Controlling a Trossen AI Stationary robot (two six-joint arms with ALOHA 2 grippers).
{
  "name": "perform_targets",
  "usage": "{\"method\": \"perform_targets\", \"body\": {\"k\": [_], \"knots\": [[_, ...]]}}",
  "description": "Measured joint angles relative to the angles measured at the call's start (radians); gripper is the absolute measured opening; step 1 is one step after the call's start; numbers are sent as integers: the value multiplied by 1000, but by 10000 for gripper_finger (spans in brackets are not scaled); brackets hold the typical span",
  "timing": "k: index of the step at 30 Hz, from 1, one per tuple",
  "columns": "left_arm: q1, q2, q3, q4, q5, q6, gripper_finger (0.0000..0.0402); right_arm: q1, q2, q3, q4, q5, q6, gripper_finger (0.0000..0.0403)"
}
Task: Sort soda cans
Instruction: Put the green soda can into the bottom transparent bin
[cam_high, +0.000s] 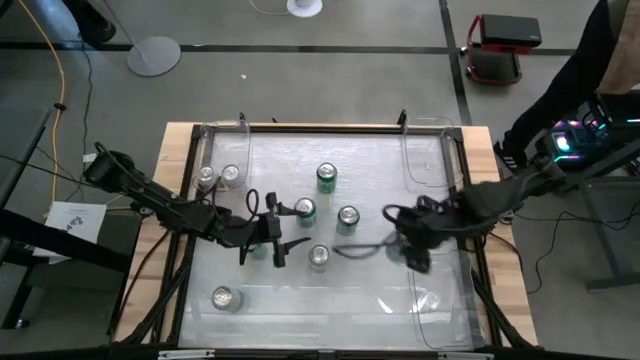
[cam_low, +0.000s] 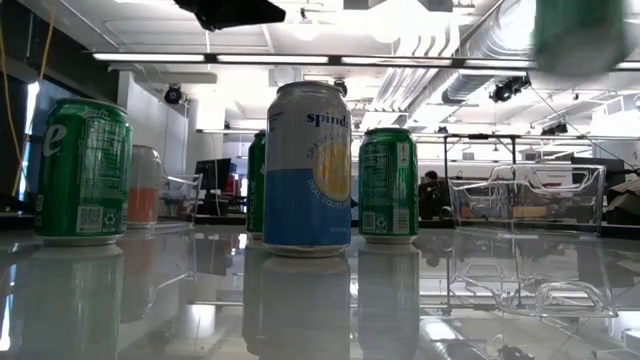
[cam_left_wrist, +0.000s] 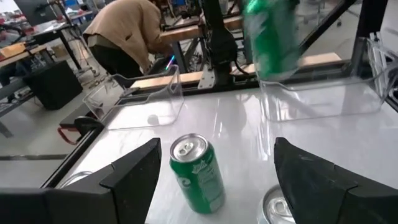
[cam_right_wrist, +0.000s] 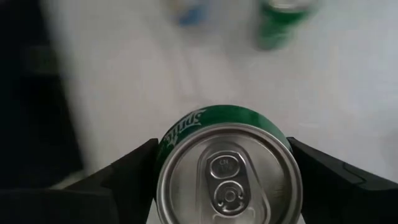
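Bright ceiling lights (cam_low: 160, 57), tabletop (cam_low: 180, 290) glare, bg motion-blurred

This place is a robotics lab or workshop, not a home. The wooden table (cam_high: 505, 300) stands on a bare concrete floor (cam_high: 350, 25) with loose cables. The low view shows an open ceiling with long strip lights (cam_low: 200, 57) and exposed ducts (cam_low: 480, 50). Behind the table there are work benches, and a person (cam_left_wrist: 124, 31) in a beige top bends over equipment.
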Motion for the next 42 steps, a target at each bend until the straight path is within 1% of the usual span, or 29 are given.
{"method": "perform_targets", "body": {"k": [2,5,9,14,16,20,22,26,30,37,42], "knots": [[-2,5,0,4,-1,-1,287,67,2,31,-30,-71,86,291],[-6,8,0,1,-7,1,287,171,5,31,-66,-118,262,291],[-7,8,0,4,-8,2,287,318,5,-40,-69,-154,496,291],[-7,7,0,15,-8,8,287,484,4,-152,57,-128,720,291],[-7,7,0,20,-8,9,287,534,4,-210,110,-128,796,291],[-7,7,0,41,-8,10,287,617,4,-315,277,-137,917,291],[-7,7,0,40,-9,10,287,646,5,-356,323,-139,955,291],[-3,7,0,41,-17,10,287,681,5,-405,354,-136,993,291],[-3,7,0,42,-22,10,287,693,5,-435,366,-130,991,291],[0,7,0,42,-89,63,287,692,4,-467,393,-135,947,291],[16,7,0,40,-91,67,287,692,4,-467,396,-136,938,291]]}}
